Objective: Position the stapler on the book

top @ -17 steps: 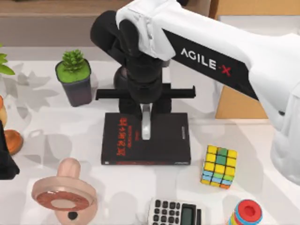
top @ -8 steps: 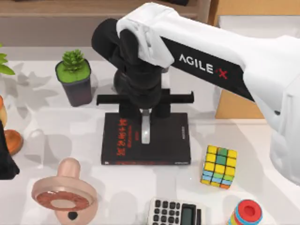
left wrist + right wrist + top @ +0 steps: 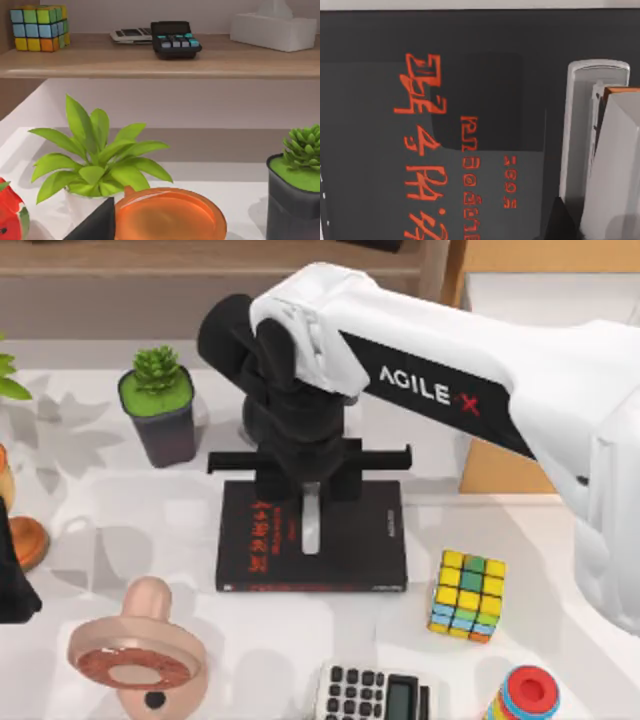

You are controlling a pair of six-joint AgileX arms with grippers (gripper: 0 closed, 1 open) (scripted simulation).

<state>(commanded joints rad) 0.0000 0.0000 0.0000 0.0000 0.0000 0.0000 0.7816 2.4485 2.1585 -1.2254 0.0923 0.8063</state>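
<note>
White worktop [image 3: 560,560]: stapler [image 3: 311,520] flat on book [image 3: 350,550]; right claw [image 3: 310,472] over it, grip state indiscernible.

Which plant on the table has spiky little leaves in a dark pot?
The small succulent in the dark pot, left of the book; the other plant has long leaves.

Right arm shell: glossy white casing, rounded and bulky
Marking: black panel with white "AGILE X" lettering, a red stroke in the X
Wrist: matte black, stacked rounded housings
Right end effector [image 3: 311,485]: black crossbar with black fingers
</note>
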